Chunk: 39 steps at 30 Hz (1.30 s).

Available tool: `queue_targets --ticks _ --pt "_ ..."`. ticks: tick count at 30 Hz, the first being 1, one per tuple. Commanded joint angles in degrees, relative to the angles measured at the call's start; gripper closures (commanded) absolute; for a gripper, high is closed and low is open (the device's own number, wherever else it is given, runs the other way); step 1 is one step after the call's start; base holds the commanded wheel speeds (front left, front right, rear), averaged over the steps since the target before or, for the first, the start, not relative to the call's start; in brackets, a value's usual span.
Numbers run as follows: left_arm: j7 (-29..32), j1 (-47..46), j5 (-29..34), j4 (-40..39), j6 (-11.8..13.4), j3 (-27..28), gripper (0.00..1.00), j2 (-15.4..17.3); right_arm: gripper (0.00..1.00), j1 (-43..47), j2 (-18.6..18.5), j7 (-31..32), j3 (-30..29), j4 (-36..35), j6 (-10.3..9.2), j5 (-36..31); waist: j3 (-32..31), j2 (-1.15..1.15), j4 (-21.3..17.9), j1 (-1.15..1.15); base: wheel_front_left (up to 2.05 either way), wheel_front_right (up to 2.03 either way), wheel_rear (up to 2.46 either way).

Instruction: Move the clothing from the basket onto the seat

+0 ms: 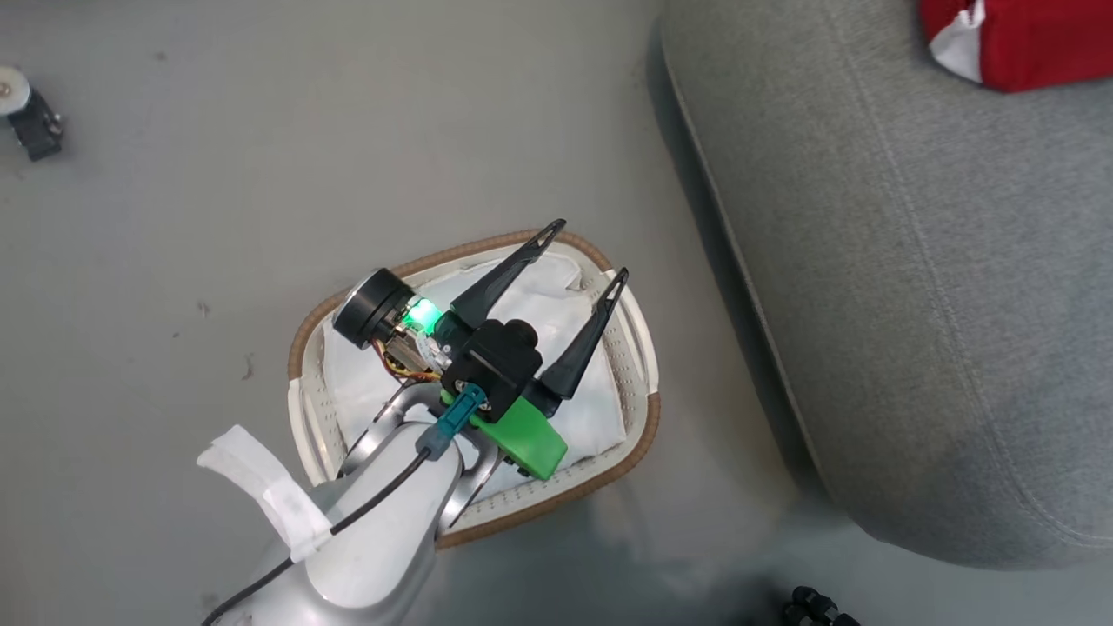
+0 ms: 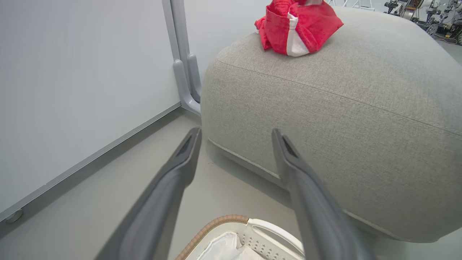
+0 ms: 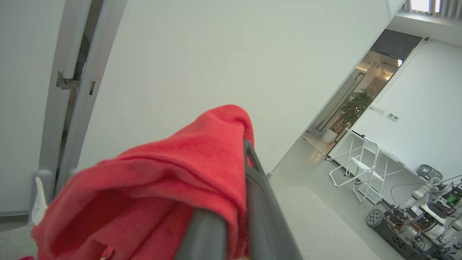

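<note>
The white basket (image 1: 639,348) with its brown rim stands on the floor, and in it lies a white liner cloth (image 1: 369,382). My left gripper (image 1: 589,252) hangs open over the basket, nothing between its fingers (image 2: 187,151), pointing at the side of the grey seat (image 2: 343,108). The basket's rim (image 2: 223,220) lies below them. Red clothing (image 2: 297,27) with a white stripe lies bunched on top of the seat (image 1: 913,304), at its far corner (image 1: 1026,43). My right gripper (image 3: 245,144) is shut on red clothing (image 3: 162,173), which drapes over its fingers.
A white wall panel with a grey post (image 2: 184,72) stands left of the seat. A small black wheeled part (image 1: 30,122) lies on the floor far left; another dark object (image 1: 817,609) is at the bottom edge. A white folding chair (image 3: 357,166) and other robots stand far off.
</note>
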Motion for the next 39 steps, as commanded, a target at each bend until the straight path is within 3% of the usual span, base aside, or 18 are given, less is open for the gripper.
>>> queue_targets --ticks 1,8,12,13,14,16,17,18,30,39 --pt "0.03 -1.47 0.07 -0.40 -0.24 -0.25 0.00 -0.21 1.00 0.03 -0.43 -0.49 -1.08 1.30 -0.08 -0.65 5.91 0.00 5.63 -0.01 0.00 0.00 0.00" --pt "0.02 -1.32 -0.53 -1.45 -0.23 -0.71 0.00 -0.40 1.00 5.24 0.80 -2.19 -3.64 9.31 -0.08 -4.22 7.51 0.00 6.60 -0.01 0.00 0.00 0.00" --pt "0.02 -0.38 -0.76 -1.53 0.04 -0.22 0.00 0.22 1.00 7.61 2.66 -3.01 -1.72 11.84 -0.08 -6.00 7.17 0.00 5.47 -0.01 0.00 0.00 0.00" --pt "0.02 -0.22 -0.89 -1.65 0.05 -0.13 0.00 0.24 0.96 7.84 2.68 -3.18 -1.52 12.10 -0.08 -6.27 6.96 0.00 5.18 -0.01 0.00 0.00 0.00" --pt "0.02 -0.06 -1.07 -1.73 0.05 -0.05 0.00 0.19 0.73 8.24 2.80 -3.41 -1.36 12.38 -0.08 -6.36 6.69 0.00 4.89 -0.01 0.00 0.00 0.00" --pt "0.02 0.20 -1.41 -1.74 0.02 0.10 0.00 0.13 0.47 8.94 3.43 -3.69 -1.03 12.95 -0.08 -6.45 6.03 0.00 4.36 -0.01 0.00 0.00 0.00" --pt "0.02 0.28 -1.54 -1.75 0.01 0.24 0.00 0.05 0.17 9.37 3.76 -3.79 -0.99 13.02 -0.08 -6.46 5.65 0.00 4.13 -0.01 0.00 0.00 0.00" --pt "0.02 0.40 -1.73 -1.74 0.04 0.38 0.00 -0.01 0.00 9.80 4.07 -3.96 -1.09 13.04 -0.08 -6.28 5.21 0.00 3.85 -0.01 0.00 0.00 0.00" --pt "0.02 2.90 -5.50 -0.61 0.27 3.58 0.00 -1.45 0.00 16.44 8.42 -4.29 4.25 8.50 -0.08 -2.79 -2.64 0.00 1.73 -0.01 0.00 0.00 0.00" --pt "0.03 7.03 -6.91 -1.29 3.14 10.26 0.00 -2.20 0.00 21.63 10.56 -4.30 10.70 2.65 -0.08 1.68 -10.91 0.00 2.69 -0.01 0.00 0.00 0.00"
